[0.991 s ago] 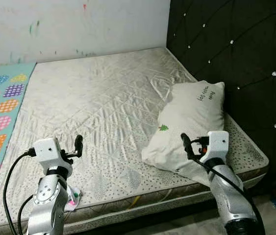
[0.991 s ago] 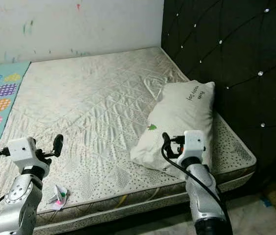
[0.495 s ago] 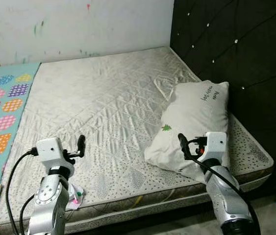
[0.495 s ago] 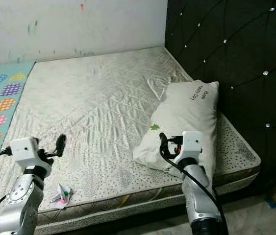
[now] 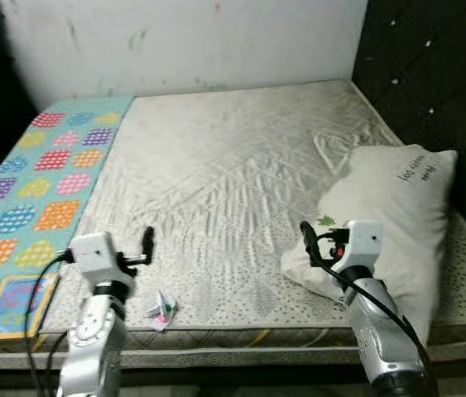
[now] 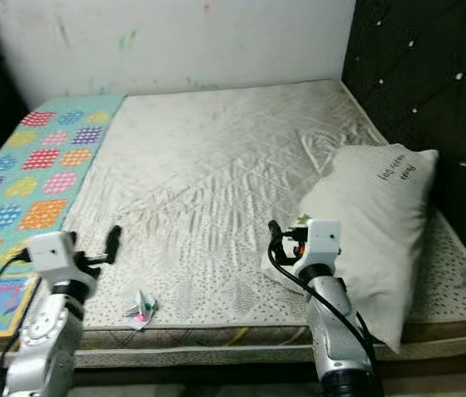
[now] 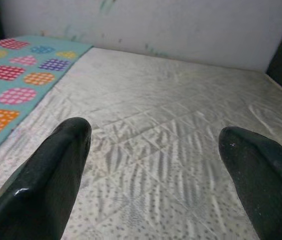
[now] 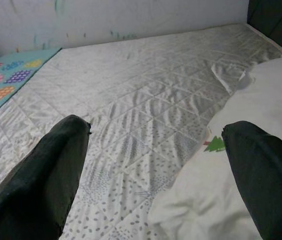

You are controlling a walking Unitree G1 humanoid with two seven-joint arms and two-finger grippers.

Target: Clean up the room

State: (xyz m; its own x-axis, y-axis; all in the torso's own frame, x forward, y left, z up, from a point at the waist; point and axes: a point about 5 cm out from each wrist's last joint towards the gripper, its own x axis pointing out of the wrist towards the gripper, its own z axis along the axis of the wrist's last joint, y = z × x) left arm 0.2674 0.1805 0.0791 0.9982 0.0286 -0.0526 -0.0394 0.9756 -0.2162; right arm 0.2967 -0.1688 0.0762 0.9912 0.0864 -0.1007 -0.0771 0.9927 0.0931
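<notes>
Step in hand: survey/approach, nothing grasped yet. Robot stands at the near edge of the bed (image 5: pixel 241 174), both arms raised over the mattress.

Left gripper (image 5: pixel 146 246): lower left of frame, above the mattress edge; jaws wide, empty per wrist view. Right gripper (image 5: pixel 305 241): lower centre-right, just beside the near corner of the pillow (image 5: pixel 390 219); jaws wide, empty.

Items noted:
- Crumpled wrapper (image 5: pixel 161 308), white w/ pink and green bits, lower left of centre on the mattress near its front edge, just right of and below the left gripper. Likely the item to clear.
- Pillow slumped at right, askew against the dark headboard (image 5: pixel 431 66).
- Polka-dot play mat (image 5: pixel 38 178) along frame left; a picture book (image 5: pixel 11 304) at its near end.

Next move (judgement): left arm to drop and shift right over the wrapper, then close. Wrapper is small and peaked, so the pinch needs to go low to the sheet.
</notes>
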